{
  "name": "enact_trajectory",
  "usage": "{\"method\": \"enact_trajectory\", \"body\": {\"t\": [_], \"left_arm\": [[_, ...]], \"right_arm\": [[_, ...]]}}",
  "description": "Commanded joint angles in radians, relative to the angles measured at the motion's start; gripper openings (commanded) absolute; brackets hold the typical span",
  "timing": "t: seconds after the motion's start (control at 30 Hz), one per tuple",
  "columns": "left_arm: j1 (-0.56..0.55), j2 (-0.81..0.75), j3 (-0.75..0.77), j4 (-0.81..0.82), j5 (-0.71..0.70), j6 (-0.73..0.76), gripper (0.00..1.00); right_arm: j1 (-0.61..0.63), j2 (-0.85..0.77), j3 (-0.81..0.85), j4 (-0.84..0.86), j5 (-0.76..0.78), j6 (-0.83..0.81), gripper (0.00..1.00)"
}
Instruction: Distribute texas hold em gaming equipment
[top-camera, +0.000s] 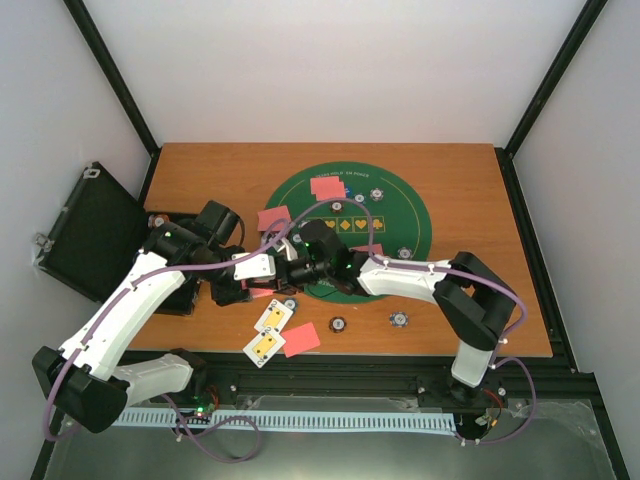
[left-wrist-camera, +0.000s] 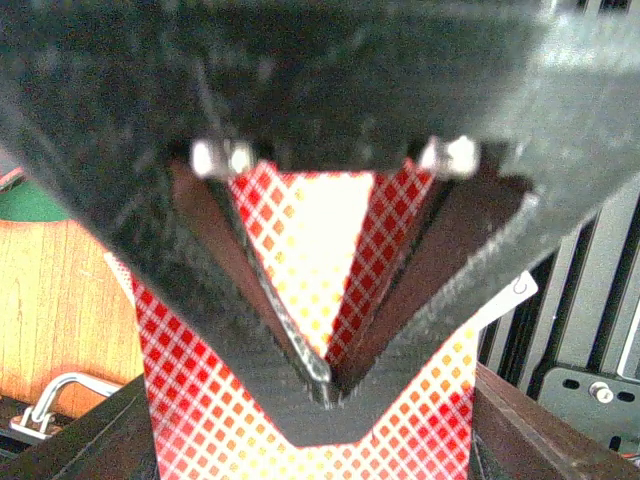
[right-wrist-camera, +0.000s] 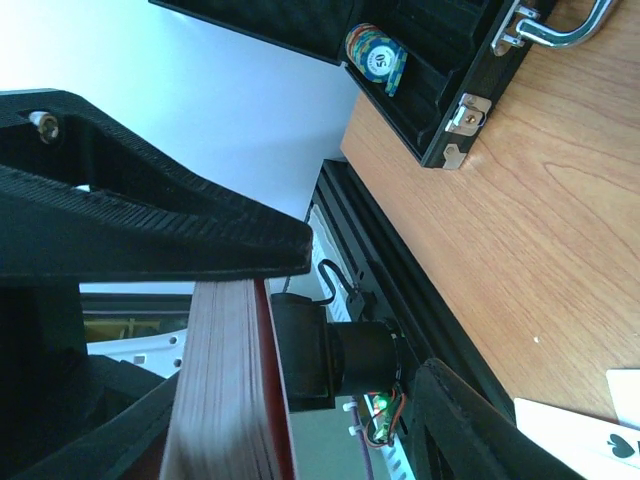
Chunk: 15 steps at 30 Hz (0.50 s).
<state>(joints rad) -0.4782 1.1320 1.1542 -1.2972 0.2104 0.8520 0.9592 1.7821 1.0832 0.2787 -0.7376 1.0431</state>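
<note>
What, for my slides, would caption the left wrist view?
Left gripper shut on red-backed cards, with the wooden table behind.

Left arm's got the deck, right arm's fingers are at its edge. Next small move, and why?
Probably close the right gripper on the top card and slide it off. The left gripper is shut on the deck, the right one straddles the deck's edge, and only a few cards lie on the table.
</note>
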Motion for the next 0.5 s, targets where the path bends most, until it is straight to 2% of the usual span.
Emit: {"method": "enact_trajectory", "body": {"t": [0.0,0.47], "left_arm": [[-0.005,-0.023,0.047,-0.028,0.016,-0.002,0.18],[-0.005,-0.024,0.028,-0.016,0.011,0.002,0.17]], "right_arm": [[-0.029,-0.033,-0.045,-0.087,0.039,-0.033,0.49],[-0.043,-0.103,-0.071,-0.17,0.069,-0.08,0.41]]}}
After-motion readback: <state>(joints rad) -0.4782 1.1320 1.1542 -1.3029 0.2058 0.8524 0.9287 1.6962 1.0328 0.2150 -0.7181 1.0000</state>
